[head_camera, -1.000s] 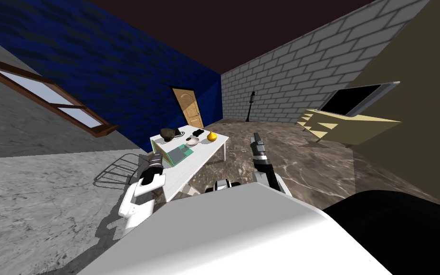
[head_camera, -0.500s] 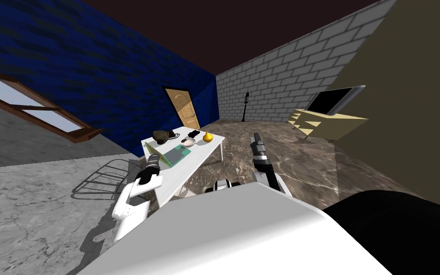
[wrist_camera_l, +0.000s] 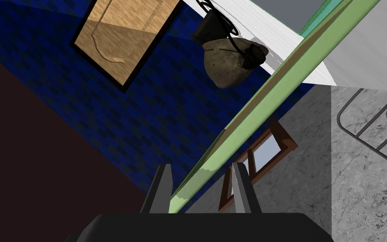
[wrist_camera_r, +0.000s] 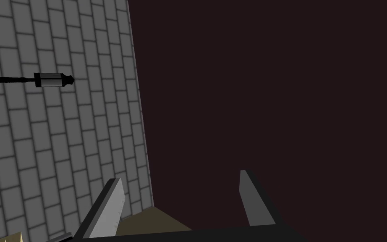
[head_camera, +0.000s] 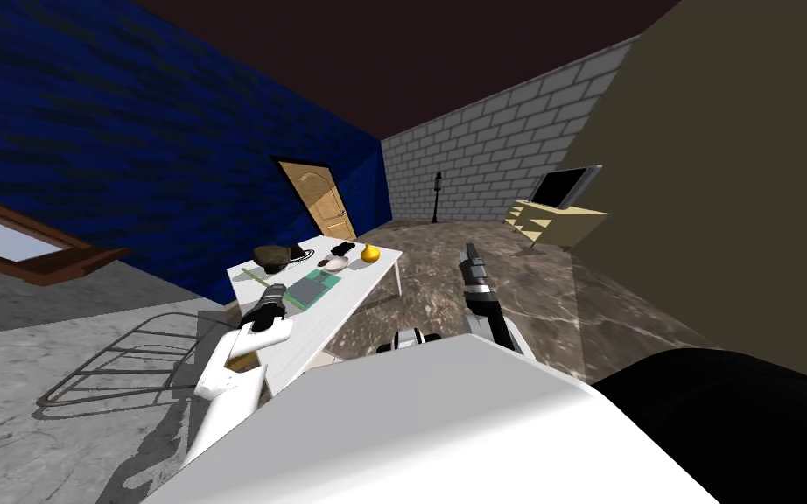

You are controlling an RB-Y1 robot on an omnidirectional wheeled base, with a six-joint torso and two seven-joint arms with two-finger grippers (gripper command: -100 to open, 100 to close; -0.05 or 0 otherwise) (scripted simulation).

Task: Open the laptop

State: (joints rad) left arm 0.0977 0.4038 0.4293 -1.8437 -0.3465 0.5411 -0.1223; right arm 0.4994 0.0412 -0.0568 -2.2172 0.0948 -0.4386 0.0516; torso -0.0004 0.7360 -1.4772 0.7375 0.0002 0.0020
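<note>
The laptop [head_camera: 307, 288] lies on the white table [head_camera: 340, 308] with its teal base flat and its thin green lid [head_camera: 256, 279] raised toward the table's left edge. My left gripper [head_camera: 270, 299] is at that lid. In the left wrist view the lid's green edge [wrist_camera_l: 272, 96] runs between the fingers of the left gripper [wrist_camera_l: 201, 166]. One finger is against the lid, and a gap shows at the other. My right gripper [head_camera: 470, 254] hangs open over the floor to the right of the table, holding nothing, and also shows as the right gripper [wrist_camera_r: 179, 176].
Behind the laptop on the table sit a dark bag [head_camera: 272, 255], a bowl [head_camera: 335, 262], a black item [head_camera: 343, 248] and a yellow object [head_camera: 369, 253]. A wire rack [head_camera: 122, 359] stands on the floor left of the table. A wooden door [head_camera: 316, 199] is in the blue wall.
The whole head view has swung, so I have turned. My left fingers have drawn closer together around the lid's edge. The right arm has not moved.
</note>
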